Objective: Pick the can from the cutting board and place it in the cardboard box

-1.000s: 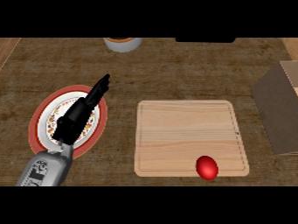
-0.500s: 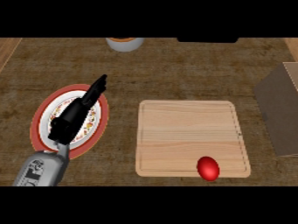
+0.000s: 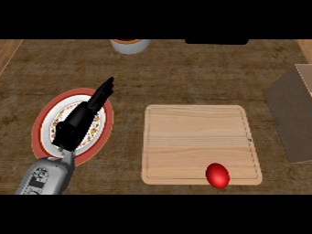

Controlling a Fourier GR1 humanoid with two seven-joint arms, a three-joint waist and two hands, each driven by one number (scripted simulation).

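Can: we see the red can (image 3: 217,175) lying on the cutting board (image 3: 199,132), close to the board's near edge and toward its right corner.
Left hand: our left hand (image 3: 83,119) hangs over the plate (image 3: 39,130) at the view's left, its fingers straight and held together, pointing up and to the right. It has hold of nothing.
Can and hand: the two are well apart. The can sits to the right of the hand and nearer the view's lower edge, with the board's left part between them.
Cardboard box: the cardboard box (image 3: 305,116) stands at the right edge, just beside the board, with its open top partly in view.
Plate: white with a red rim and a patterned inner ring, left of the board and not touching it.
Surface: we work on a dark brown counter (image 3: 185,77) with a rough grain; paler wood shows at the far left and at the upper right corner.
Far edge: a pale round container (image 3: 130,46) and a dark object (image 3: 216,41) sit there, both cut off by the view.
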